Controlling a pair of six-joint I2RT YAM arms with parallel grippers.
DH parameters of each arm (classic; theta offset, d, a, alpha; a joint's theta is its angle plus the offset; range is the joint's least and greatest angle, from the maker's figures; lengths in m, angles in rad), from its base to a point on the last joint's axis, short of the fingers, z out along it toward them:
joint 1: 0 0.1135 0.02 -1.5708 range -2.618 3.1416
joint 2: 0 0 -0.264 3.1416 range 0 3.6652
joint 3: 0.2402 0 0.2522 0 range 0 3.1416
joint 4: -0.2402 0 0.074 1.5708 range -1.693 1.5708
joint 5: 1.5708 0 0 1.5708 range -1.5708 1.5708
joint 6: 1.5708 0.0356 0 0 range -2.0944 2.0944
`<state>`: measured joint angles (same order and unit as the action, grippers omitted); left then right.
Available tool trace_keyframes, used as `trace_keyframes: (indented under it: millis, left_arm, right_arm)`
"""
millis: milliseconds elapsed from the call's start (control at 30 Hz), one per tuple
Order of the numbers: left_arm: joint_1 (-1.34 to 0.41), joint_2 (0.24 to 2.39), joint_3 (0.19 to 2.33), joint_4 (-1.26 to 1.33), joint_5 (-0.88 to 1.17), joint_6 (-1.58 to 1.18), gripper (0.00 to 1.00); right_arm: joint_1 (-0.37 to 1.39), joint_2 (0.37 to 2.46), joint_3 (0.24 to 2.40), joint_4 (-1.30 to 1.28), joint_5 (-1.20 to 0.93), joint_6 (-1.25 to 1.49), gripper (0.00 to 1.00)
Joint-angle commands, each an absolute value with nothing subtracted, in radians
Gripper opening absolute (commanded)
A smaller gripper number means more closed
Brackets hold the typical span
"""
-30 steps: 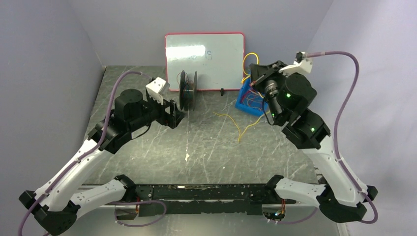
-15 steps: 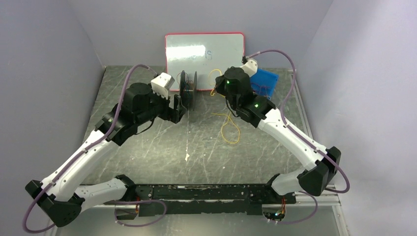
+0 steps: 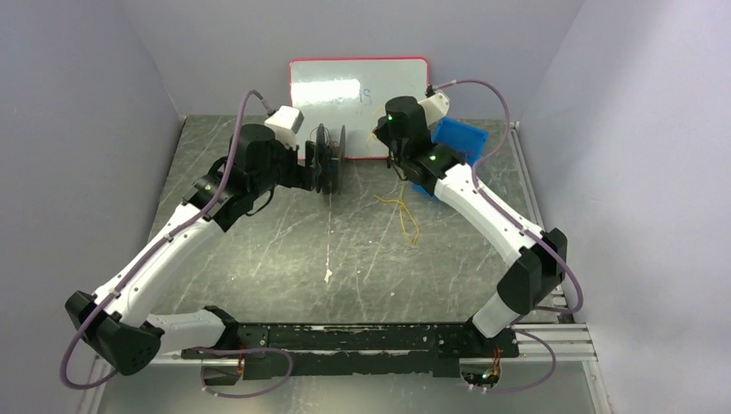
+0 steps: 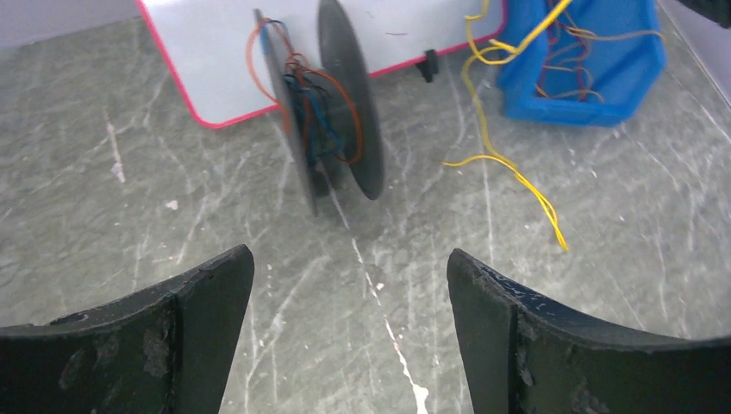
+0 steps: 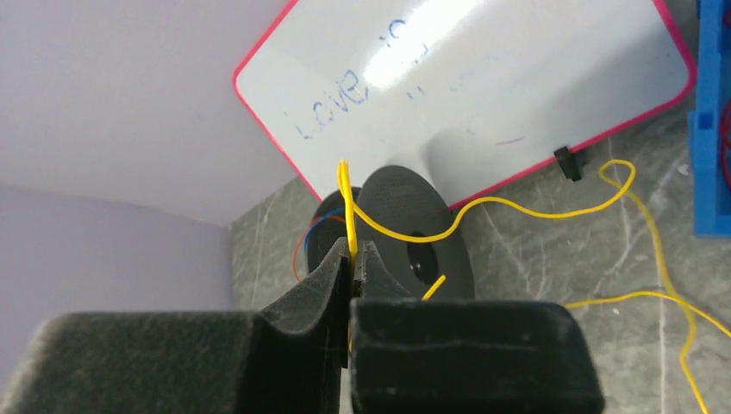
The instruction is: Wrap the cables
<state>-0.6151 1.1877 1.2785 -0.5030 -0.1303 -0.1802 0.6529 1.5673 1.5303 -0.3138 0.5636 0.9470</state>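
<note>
Yellow cable (image 5: 483, 207) is pinched between the pressed-together fingers of the right gripper (image 5: 353, 259), with a short doubled end standing up above the fingertips. From the pinch the cable curves right, loops near the whiteboard foot and falls to the table, where its slack lies in loose bends (image 3: 405, 216).

Just beyond the right fingertips stands the black spool (image 5: 414, 250), upright on its rims and close in front of the lower edge of the whiteboard (image 5: 483, 78). Red-orange and blue wire (image 4: 319, 95) is wound between its two discs.

Left gripper (image 4: 349, 285) is spread wide and holds nothing. It faces the spool with a stretch of bare grey table (image 4: 129, 216) between.

Blue bin (image 4: 621, 78) sits to the spool's right by the whiteboard's corner. It holds tangled cables (image 4: 573, 39), yellow and red-orange.
</note>
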Motion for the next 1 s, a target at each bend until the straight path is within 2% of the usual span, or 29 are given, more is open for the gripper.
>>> trace_keyframes:
  millis: [0, 467, 733, 967]
  left_arm:
    - [-0.529, 1.224, 1.32, -0.446, -0.128, -0.189, 0.87]
    - [-0.417, 1.397, 1.36, -0.331, -0.033, -0.165, 0.84]
    - [-0.399, 1.475, 1.371, -0.293, 0.011, -0.159, 0.8]
    - [-0.399, 1.512, 1.356, -0.242, 0.043, -0.124, 0.8]
  right_arm:
    - [0.622, 1.612, 1.609, -0.296, 0.548, 0.98, 0.0]
    - [0.54, 1.843, 1.816, -0.14, 0.273, 0.884, 0.0]
    - [0.514, 2.026, 1.995, -0.153, 0.142, 0.866, 0.0]
    - [0.512, 2.081, 1.991, -0.124, 0.008, 0.892, 0.0]
